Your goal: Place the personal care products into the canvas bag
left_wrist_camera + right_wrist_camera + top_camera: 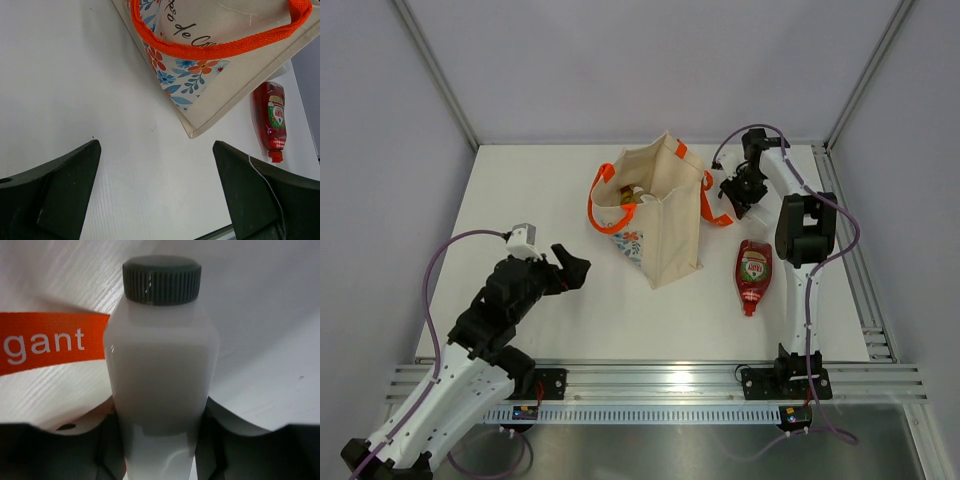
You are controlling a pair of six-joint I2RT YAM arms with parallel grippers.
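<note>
The white bottle (162,375) with its ribbed grey cap (161,279) is lying on its side between the fingers (235,450) of the right gripper (738,195), which are pressing on its middle from both sides; this is happening at the far right of the table (520,200), just beside the right wall of the canvas bag (665,225). One orange handle (50,342) with white lettering is lying on the table directly behind and left of the bottle, and whether it is touching the bottle cannot be told. The step in hand looks like carrying this bottle into the bag, and doing it well probably means lifting straight up first so the bottle is clearing that strap, then travelling left over the cream wall and letting go only once it is above the mouth, which is opening upward. The grip is sitting around the middle of a smooth body, so the bottle may be tipping if moved fast. Something yellowish is showing inside the mouth, too small to name. The red bottle (753,275) is lying on the table near and right of the bag, cap toward the near edge, apart from it and waiting to be picked up. The left gripper (570,268) is hovering with jaws spread and empty, left of the bag and out of the way.
</note>
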